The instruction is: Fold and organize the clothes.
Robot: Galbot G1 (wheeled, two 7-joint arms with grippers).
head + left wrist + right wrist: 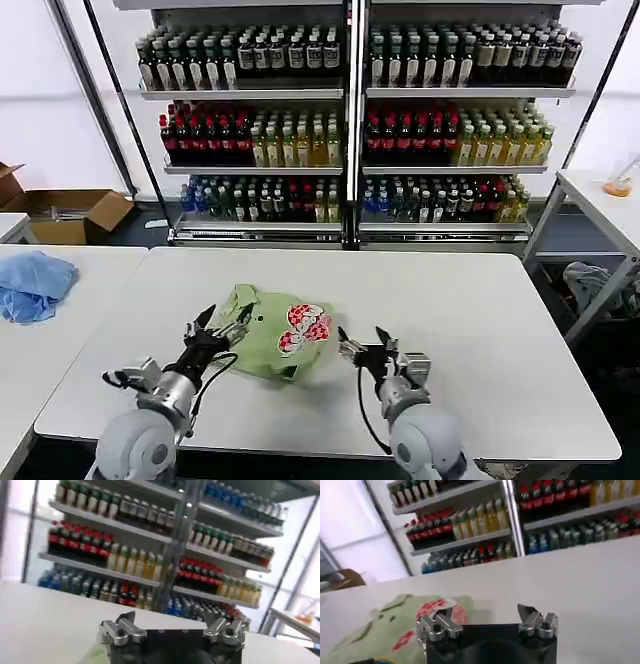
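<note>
Two grippers hover low over the white table [480,340], both with fingers spread and holding nothing. Left gripper [222,322] sits at the near-left edge of the light green shirt [262,340]; right gripper [362,345] is just beside its right edge, with bare tabletop beyond it. That shirt lies mostly flat, red-and-white print up, near the middle of the table. A blue cloth [35,283] rests on the neighbouring table, well apart. Bottle shelves [350,130] stand behind.
</note>
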